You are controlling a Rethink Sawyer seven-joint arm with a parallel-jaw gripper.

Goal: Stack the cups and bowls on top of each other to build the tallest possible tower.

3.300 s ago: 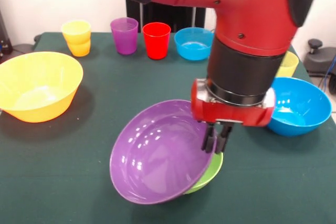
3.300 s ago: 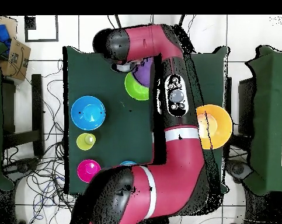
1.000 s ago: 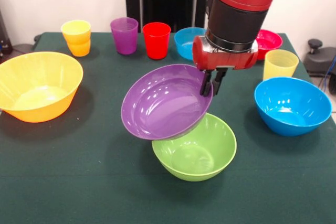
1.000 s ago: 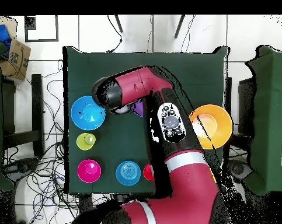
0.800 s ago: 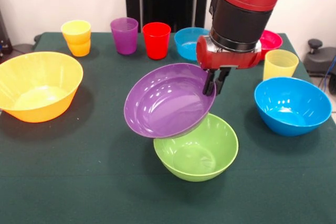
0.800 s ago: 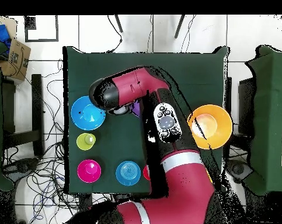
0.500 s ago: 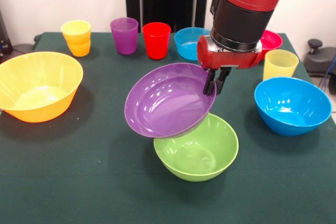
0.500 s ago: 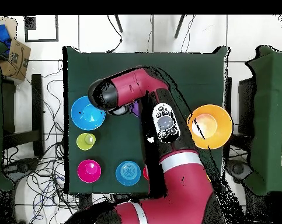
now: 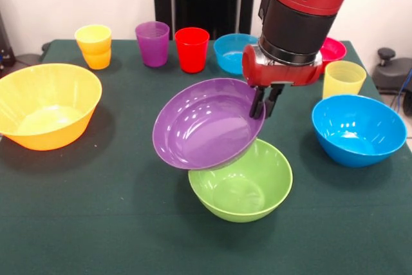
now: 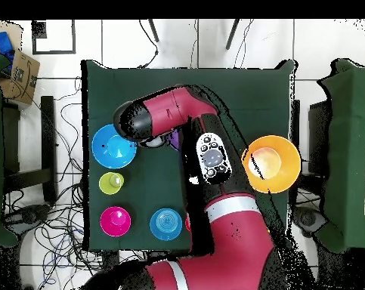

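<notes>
The gripper (image 9: 261, 104) is pinching the right rim of the purple bowl (image 9: 205, 123), its two fingers clenched on the thin wall, and the bowl is hanging tilted in the air, just above the green bowl (image 9: 241, 181) that is standing on the table (image 9: 96, 223). The bowl is looking light and stiff, but its glossy plastic is probably slippery, so a one-sided rim grip is letting it droop and it may be turning in the fingers. The rim is seeming the only good place to take it. The blue bowl (image 9: 358, 128) and orange bowl (image 9: 45, 113) are waiting well apart.
</notes>
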